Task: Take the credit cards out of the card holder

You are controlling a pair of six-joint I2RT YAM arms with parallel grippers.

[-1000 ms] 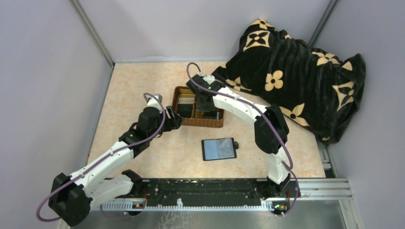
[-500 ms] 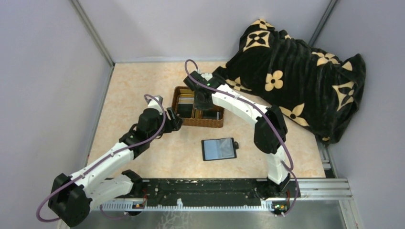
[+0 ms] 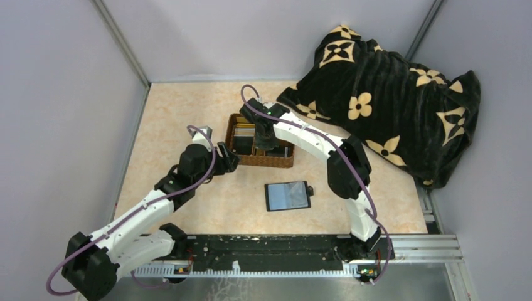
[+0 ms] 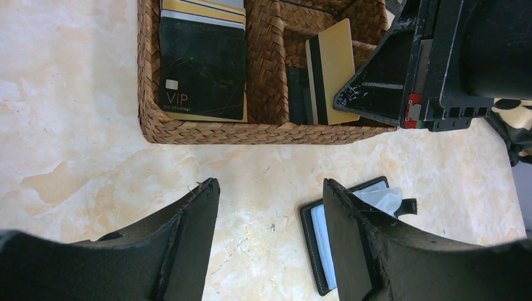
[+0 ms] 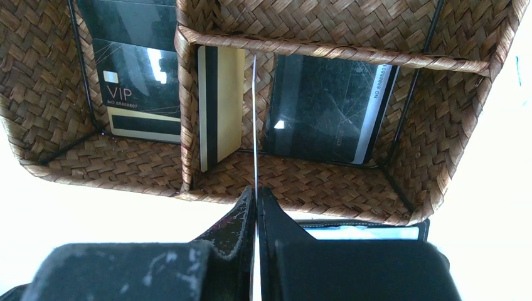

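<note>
A flowered blanket [image 3: 389,94] fills the upper right of the top view. At centre sits a wicker tray [image 3: 276,162], partly hidden by the right arm. The holder [image 3: 287,195] lies open just below it. The right gripper [image 5: 256,194] pinches one card [image 5: 255,113] edge-on over the tray, and the left gripper [image 4: 270,188] gapes empty. Three faces show in the tray: a VIP card [image 5: 135,88], a gold card [image 5: 219,106] and a dark card [image 5: 326,106].

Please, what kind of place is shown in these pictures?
Likely a robot test cell: plain grey walls enclose a small tabletop, the left arm and right arm are bolted to a rail, and a wicker tray sits as a prop.
</note>
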